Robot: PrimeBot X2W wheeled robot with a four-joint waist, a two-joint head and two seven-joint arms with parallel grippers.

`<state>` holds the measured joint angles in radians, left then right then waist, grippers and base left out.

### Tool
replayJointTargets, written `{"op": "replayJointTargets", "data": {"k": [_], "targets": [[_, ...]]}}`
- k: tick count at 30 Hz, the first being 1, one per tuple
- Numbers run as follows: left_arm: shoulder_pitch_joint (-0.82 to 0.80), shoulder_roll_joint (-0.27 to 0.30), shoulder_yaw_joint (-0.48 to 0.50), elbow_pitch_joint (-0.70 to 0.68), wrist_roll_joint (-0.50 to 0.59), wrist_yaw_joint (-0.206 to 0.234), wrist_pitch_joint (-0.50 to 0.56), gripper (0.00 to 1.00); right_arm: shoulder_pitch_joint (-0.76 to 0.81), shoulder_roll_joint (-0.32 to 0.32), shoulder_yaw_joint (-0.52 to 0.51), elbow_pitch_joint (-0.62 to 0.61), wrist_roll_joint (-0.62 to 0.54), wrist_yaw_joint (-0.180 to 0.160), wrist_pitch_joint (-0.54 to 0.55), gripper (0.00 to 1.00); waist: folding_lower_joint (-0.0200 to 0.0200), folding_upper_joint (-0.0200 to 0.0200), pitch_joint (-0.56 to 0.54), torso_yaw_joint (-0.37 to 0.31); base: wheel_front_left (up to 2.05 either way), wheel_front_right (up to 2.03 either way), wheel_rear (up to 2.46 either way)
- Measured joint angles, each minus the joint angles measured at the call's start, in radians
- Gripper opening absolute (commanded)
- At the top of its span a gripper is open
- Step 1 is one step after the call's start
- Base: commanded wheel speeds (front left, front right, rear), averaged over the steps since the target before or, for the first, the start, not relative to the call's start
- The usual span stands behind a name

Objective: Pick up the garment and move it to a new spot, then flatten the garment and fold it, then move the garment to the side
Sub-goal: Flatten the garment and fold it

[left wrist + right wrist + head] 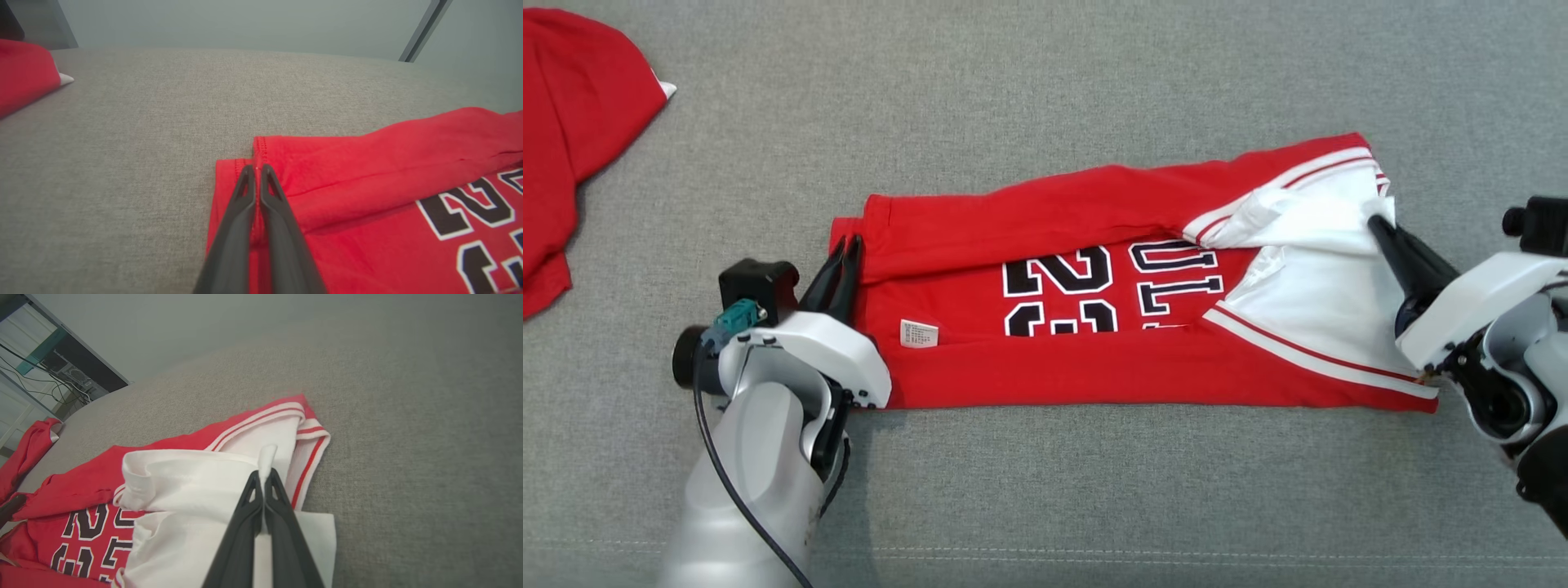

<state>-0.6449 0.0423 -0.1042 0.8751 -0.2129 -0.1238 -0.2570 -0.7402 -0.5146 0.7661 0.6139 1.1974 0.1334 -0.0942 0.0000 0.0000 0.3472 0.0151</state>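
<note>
- garment (1094, 371), a red cloth jersey with dark, white-edged numerals and a white end trimmed in red stripes, lies folded into a long band across the middle of the grey woven fabric surface (1045, 90), its length running left to right.
- A second red cloth piece (572, 122) lies crumpled at the surface's far left corner, well apart from the garment.
- The left gripper (848, 242) is at the garment's left end, its two dark fingers pressed together and pinching the red hem at that edge.
- A small white printed label (919, 333) lies on the red cloth just to the right of that gripper.
- The garment's white part is rumpled at the right end, with one flap turned back over itself.
- The right gripper (1378, 220) is at this end, its fingers closed on a tuft of white cloth that pokes up between the tips.
</note>
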Motion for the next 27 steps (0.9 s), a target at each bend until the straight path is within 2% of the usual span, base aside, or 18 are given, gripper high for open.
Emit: {"op": "replayJointTargets", "data": {"k": [19,20,21,22,27], "targets": [[0.105,0.005,0.038,0.015,0.0,-0.006,0.0,0.0,0.122,0.009,0.018,-0.002,0.063,0.0,-0.057,0.0,0.0,0.0001,-0.092,-0.019,0.0,0.0,0.0],[0.108,0.004,0.038,0.023,0.0,-0.006,0.0,0.22,0.128,0.012,0.02,-0.001,0.069,0.0,-0.056,0.26,0.0,0.0,-0.094,-0.02,0.0,0.0,0.0],[0.111,0.004,0.038,0.028,0.0,-0.006,0.0,0.72,0.132,0.013,0.022,-0.001,0.07,0.0,-0.056,0.76,0.0,0.0,-0.095,-0.02,0.0,0.0,0.0],[0.112,0.004,0.039,0.028,0.0,-0.006,0.0,1.0,0.135,0.013,0.023,0.001,0.071,0.0,-0.056,1.0,0.0,0.0,-0.096,-0.02,0.0,0.0,0.0],[0.139,0.004,0.07,-0.02,0.002,0.002,0.001,1.0,0.136,0.013,0.005,0.01,0.07,0.0,-0.097,1.0,0.0,0.0,-0.103,-0.018,0.0,0.0,0.0]]}}
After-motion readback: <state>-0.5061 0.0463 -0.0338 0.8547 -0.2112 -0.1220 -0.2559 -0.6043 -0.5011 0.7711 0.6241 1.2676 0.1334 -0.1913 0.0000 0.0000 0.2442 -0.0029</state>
